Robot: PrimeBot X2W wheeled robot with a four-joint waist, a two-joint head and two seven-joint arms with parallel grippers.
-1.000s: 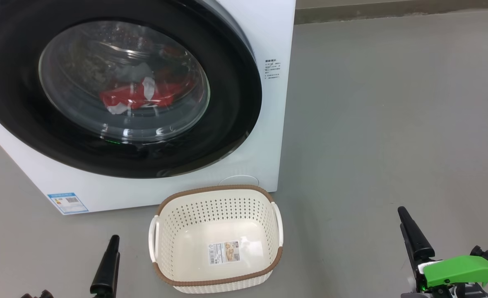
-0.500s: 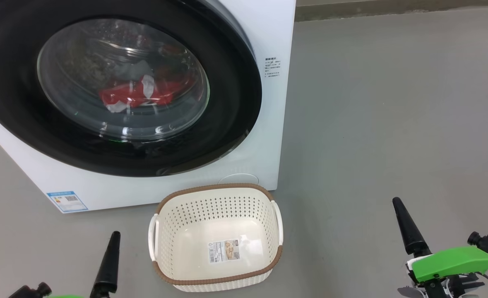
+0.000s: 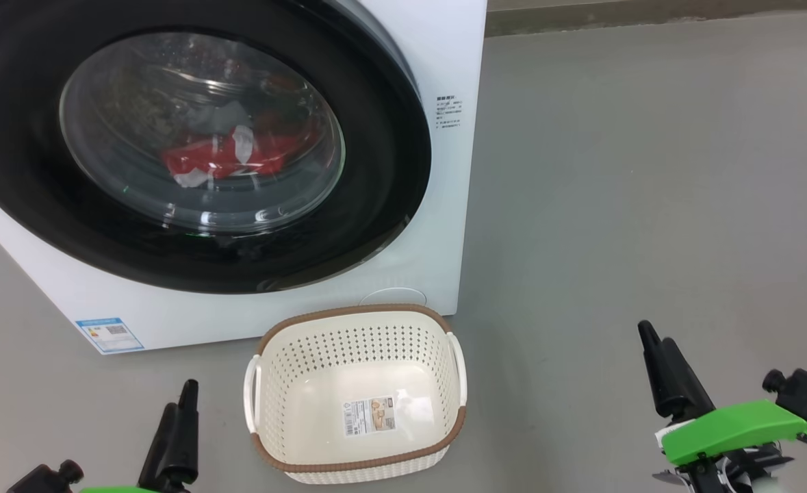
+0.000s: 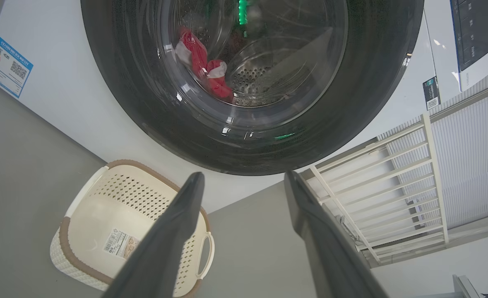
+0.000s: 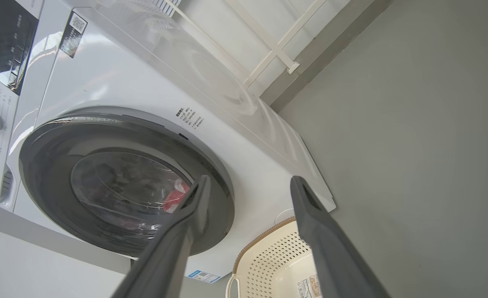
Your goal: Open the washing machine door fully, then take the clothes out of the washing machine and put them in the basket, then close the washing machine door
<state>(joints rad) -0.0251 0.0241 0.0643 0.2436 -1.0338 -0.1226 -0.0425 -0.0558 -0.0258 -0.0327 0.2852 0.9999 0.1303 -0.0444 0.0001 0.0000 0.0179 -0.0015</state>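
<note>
The left gripper (image 4: pixel 244 176) is held wide. Crumpled red clothes (image 3: pixel 218 157) are seen behind the bulging glass of the shut, black-rimmed washing machine door (image 3: pixel 389 171). The perforated cream basket (image 3: pixel 348 315) is set on the smooth grey floor (image 3: pixel 649 171), before the right corner of the boxy washing machine (image 3: pixel 444 55). The right gripper (image 5: pixel 250 179) is held wide.

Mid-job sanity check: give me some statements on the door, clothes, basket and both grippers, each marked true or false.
1. The washing machine door is swung wide open. False: it sits closed against the washing machine.
2. The clothes are inside, behind the door glass. True.
3. The basket holds a red garment. False: only its paper label.
4. The left gripper is open and holds nothing. True.
5. The right gripper grips the basket. False: it is open, clear of it.
</note>
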